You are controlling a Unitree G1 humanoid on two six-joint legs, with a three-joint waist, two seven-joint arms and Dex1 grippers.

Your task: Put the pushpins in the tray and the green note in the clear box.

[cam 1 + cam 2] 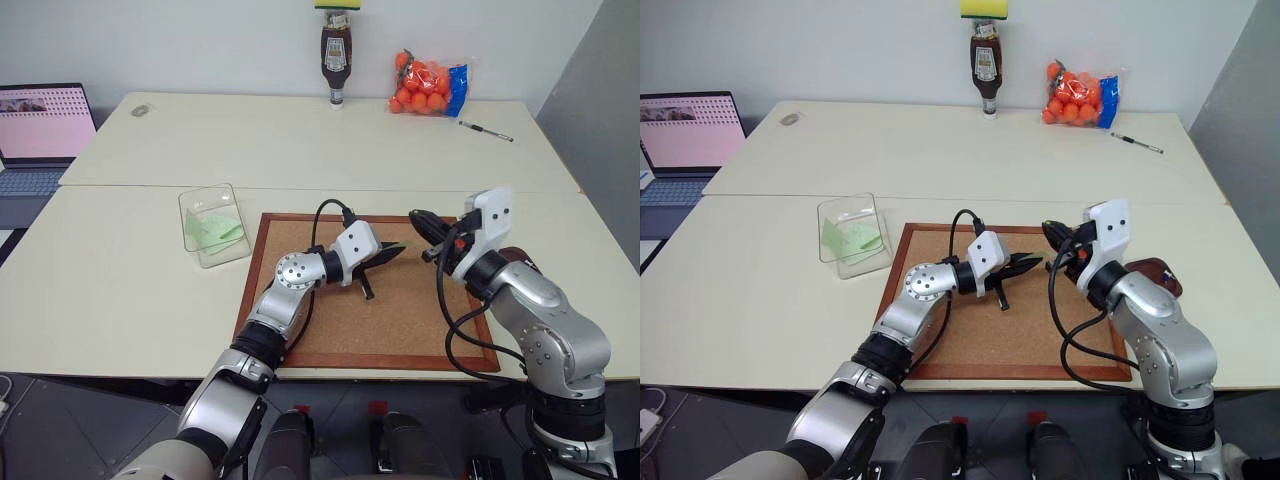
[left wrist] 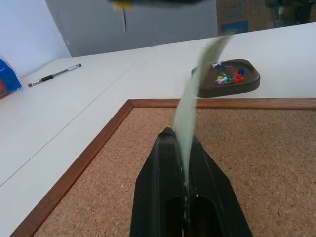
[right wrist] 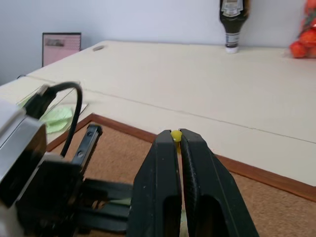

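Observation:
My left gripper is shut on the green note, which stands edge-on from between the fingers above the corkboard. A short way to its right, my right gripper is shut on a yellow pushpin, its head showing at the fingertips. The two grippers point toward each other over the board. The dark reddish-brown tray sits on the table just off the board's right side and holds several coloured pushpins. The clear box stands left of the board with pale green paper inside.
A laptop sits at the far left. At the back of the table stand a sauce bottle, a bag of oranges and a pen.

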